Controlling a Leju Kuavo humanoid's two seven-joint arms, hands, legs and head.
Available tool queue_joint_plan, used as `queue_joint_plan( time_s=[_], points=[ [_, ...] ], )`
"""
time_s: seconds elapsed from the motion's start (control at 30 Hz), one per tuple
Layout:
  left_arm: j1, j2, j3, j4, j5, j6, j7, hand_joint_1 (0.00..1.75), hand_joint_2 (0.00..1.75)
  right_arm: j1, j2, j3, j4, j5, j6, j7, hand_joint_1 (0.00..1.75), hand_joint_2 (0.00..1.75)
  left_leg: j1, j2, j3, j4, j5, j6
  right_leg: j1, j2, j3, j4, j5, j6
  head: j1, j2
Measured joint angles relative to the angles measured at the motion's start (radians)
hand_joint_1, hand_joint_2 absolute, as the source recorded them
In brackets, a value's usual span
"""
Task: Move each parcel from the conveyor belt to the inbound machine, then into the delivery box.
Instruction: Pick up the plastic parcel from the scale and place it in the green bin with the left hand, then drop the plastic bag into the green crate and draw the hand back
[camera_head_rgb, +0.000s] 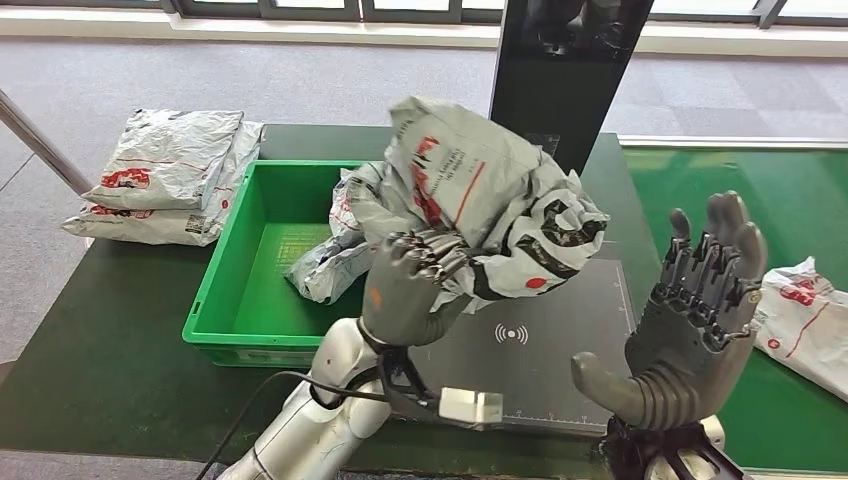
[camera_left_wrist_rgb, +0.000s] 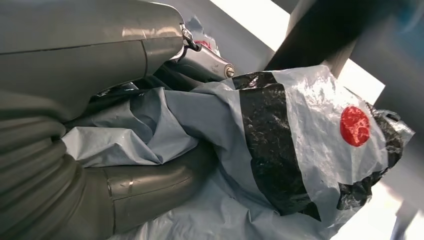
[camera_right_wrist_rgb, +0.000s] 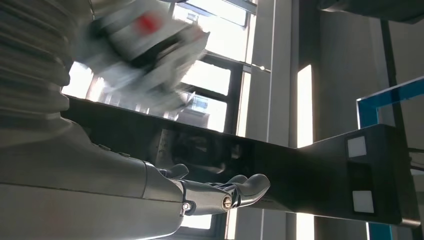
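Left hand (camera_head_rgb: 408, 290) grips a crumpled parcel (camera_head_rgb: 480, 200) raised just right of the green box (camera_head_rgb: 232, 290); right hand (camera_head_rgb: 690, 320) nearby, fingers spread, holding nothing

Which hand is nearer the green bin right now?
Left. The left hand holds a grey parcel up beside the green bin, near its right wall. The right hand is open, raised farther off, beyond the black scanner pad.

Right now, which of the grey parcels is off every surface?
The crumpled grey parcel gripped by the left hand above the black scanner pad. The others lie in the green bin, on the table, or on the belt.
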Motion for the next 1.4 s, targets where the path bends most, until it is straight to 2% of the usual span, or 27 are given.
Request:
queue_joint_plan(
  time_s=[0.07,0.1,0.23,0.33,0.53,0.67,0.87,1.07,1.23,1.4],
  points=[
    [0.048,-0.017,0.103,-0.145,0.036,0.011,-0.090,1.75,1.75,-0.003,0.002,0.000,0.008,-0.003,0.001,0.000,0.00,1.75,0.000,0.001,0.001,0.000,0.000,-0.001,0.000,0.001,0.000,0.000,0.000,0.000,0.000,0.000],
    [0.065,-0.020,0.145,-0.203,0.050,0.011,-0.104,1.75,1.75,-0.004,0.003,0.000,0.012,-0.003,0.000,0.000,0.00,1.75,0.000,0.002,0.001,0.000,-0.001,-0.001,0.000,0.002,0.000,0.000,0.000,0.000,0.000,0.000],
    [0.104,-0.020,0.252,-0.361,0.088,0.011,-0.111,1.75,1.75,-0.008,0.008,0.000,0.022,-0.002,0.001,0.000,0.00,1.75,0.001,0.000,0.001,0.000,0.000,-0.002,0.001,0.000,0.000,0.001,-0.001,-0.001,0.000,0.000],
    [0.128,-0.018,0.327,-0.457,0.183,0.011,-0.130,1.75,1.75,-0.010,0.021,0.000,0.025,0.006,0.007,0.002,0.00,1.75,0.001,0.001,0.001,0.000,0.001,-0.002,0.001,0.001,0.000,0.001,0.000,-0.001,0.000,0.000],
    [0.159,-0.017,0.447,-0.553,0.288,0.011,-0.138,1.75,1.75,-0.009,0.034,-0.001,0.025,0.018,0.013,0.003,0.00,1.75,0.001,0.000,0.002,0.000,0.001,-0.002,0.001,0.001,0.000,0.001,-0.001,-0.001,0.000,0.000],
    [0.164,-0.017,0.486,-0.530,0.341,0.010,-0.092,1.75,1.75,0.008,0.035,-0.001,0.025,0.023,0.003,0.001,0.00,1.75,0.001,0.000,0.002,0.000,0.000,-0.002,0.001,0.001,0.000,0.001,0.000,-0.001,-0.001,0.000],
    [0.160,-0.015,0.517,-0.436,0.338,0.008,-0.017,1.75,1.75,0.033,0.034,-0.002,0.021,0.028,-0.004,0.000,0.00,1.75,0.001,0.001,0.002,0.000,0.000,-0.002,0.001,0.002,-0.001,0.001,0.000,-0.001,-0.001,0.000],
    [0.149,0.003,0.516,-0.294,0.343,-0.046,0.196,1.75,1.75,0.060,0.031,-0.002,0.019,0.047,-0.010,0.001,0.00,1.75,0.001,0.001,0.002,0.000,0.000,-0.002,0.001,0.002,-0.001,0.001,0.000,-0.001,0.000,0.000],
    [0.145,0.025,0.507,-0.167,0.341,-0.084,0.238,1.75,1.75,0.081,0.026,-0.003,0.019,0.062,-0.008,0.001,0.00,1.75,0.001,0.001,0.002,0.000,0.000,-0.003,0.001,0.003,-0.001,0.001,0.000,-0.001,0.000,0.000],
    [0.152,0.037,0.495,-0.115,0.316,-0.109,0.264,1.75,1.75,0.095,0.024,-0.003,0.019,0.076,0.000,0.001,0.00,1.75,0.001,0.001,0.001,0.000,0.000,-0.003,0.001,0.003,-0.001,0.001,0.000,-0.001,0.000,0.000]
  ],
)
